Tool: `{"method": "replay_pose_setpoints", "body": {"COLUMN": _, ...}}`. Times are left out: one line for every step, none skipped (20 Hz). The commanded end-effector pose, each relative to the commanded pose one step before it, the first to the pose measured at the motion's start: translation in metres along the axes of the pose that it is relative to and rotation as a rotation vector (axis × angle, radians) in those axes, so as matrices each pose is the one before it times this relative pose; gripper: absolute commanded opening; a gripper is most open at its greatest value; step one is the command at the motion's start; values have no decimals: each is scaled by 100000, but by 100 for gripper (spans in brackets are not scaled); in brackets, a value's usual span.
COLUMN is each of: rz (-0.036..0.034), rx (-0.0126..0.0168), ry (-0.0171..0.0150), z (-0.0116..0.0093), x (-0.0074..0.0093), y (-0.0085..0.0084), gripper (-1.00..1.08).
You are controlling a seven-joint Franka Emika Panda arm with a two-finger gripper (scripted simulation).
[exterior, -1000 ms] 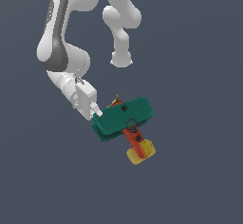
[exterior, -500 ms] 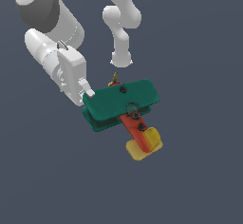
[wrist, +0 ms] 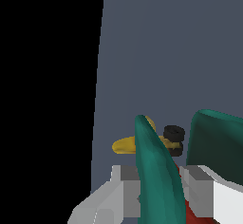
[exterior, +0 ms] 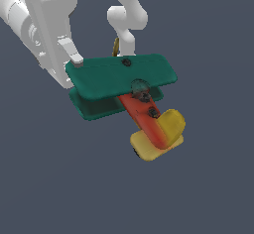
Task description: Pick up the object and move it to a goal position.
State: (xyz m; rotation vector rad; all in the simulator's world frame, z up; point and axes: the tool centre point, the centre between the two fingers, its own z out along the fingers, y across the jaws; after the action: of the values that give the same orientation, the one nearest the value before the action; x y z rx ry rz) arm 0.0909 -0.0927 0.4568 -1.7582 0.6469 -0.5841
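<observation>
The object, a toy biplane, has two teal-green wings (exterior: 121,74), a red-orange body (exterior: 144,116) and yellow tail fins (exterior: 168,129). It hangs in the air in the exterior view, tail down and toward that view's right. My gripper (exterior: 75,63) is shut on the wings' end at the exterior view's left; one grey fingertip (exterior: 74,57) shows above the upper wing. In the wrist view my gripper (wrist: 159,187) has a teal wing (wrist: 154,171) pinched between its grey fingers (wrist: 121,190). Beyond it sit a black wheel (wrist: 173,134) and the yellow tail fins.
A plain dark grey floor (exterior: 208,188) lies under everything. My own white arm links (exterior: 128,17) rise behind the plane in the exterior view. In the wrist view a black area (wrist: 47,76) borders the floor's straight edge.
The gripper has carried the biplane upward and closer to the exterior camera, so both look larger. The grip on the wings is unchanged.
</observation>
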Motion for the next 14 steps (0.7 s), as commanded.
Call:
{"method": "replay_pose_setpoints", "body": {"rz": -281, "rx": 226, "ry": 51, "z": -547, "x": 477, "y": -2714, "gripper": -100}}
{"method": "replay_pose_setpoints", "body": {"rz": 0, "rx": 0, "ry": 0, "z": -174, "x": 186, "y": -805, "gripper": -100}}
{"method": "replay_pose_setpoints", "body": {"rz": 1, "rx": 3, "ry": -49, "z": -132, "x": 164, "y": -746, "gripper": -100}}
{"method": "replay_pose_setpoints", "body": {"rz": 0, "rx": 0, "ry": 0, "z": -147, "x": 168, "y": -687, "gripper": -100}}
{"method": "replay_pose_setpoints", "body": {"rz": -1, "rx": 9, "ry": -48, "z": -110, "x": 143, "y": -633, "gripper": -100}}
{"method": "replay_pose_setpoints", "body": {"rz": 0, "rx": 0, "ry": 0, "z": -122, "x": 146, "y": -573, "gripper": -100}}
{"method": "replay_pose_setpoints", "body": {"rz": -2, "rx": 18, "ry": -67, "z": -78, "x": 114, "y": -522, "gripper": -100}}
{"method": "replay_pose_setpoints", "body": {"rz": 0, "rx": 0, "ry": 0, "z": -96, "x": 122, "y": -459, "gripper": -100}}
{"method": "replay_pose_setpoints", "body": {"rz": -2, "rx": 18, "ry": -45, "z": -65, "x": 97, "y": -409, "gripper": -100}}
{"method": "replay_pose_setpoints", "body": {"rz": 0, "rx": 0, "ry": 0, "z": -70, "x": 100, "y": -346, "gripper": -100}}
{"method": "replay_pose_setpoints", "body": {"rz": -3, "rx": 23, "ry": -43, "z": -44, "x": 75, "y": -299, "gripper": -100}}
{"method": "replay_pose_setpoints", "body": {"rz": -3, "rx": 26, "ry": -41, "z": -34, "x": 64, "y": -245, "gripper": -100}}
{"method": "replay_pose_setpoints", "body": {"rz": 0, "rx": 0, "ry": 0, "z": -32, "x": 65, "y": -183, "gripper": -100}}
{"method": "replay_pose_setpoints", "body": {"rz": -4, "rx": 31, "ry": -38, "z": -17, "x": 39, "y": -145, "gripper": -100}}
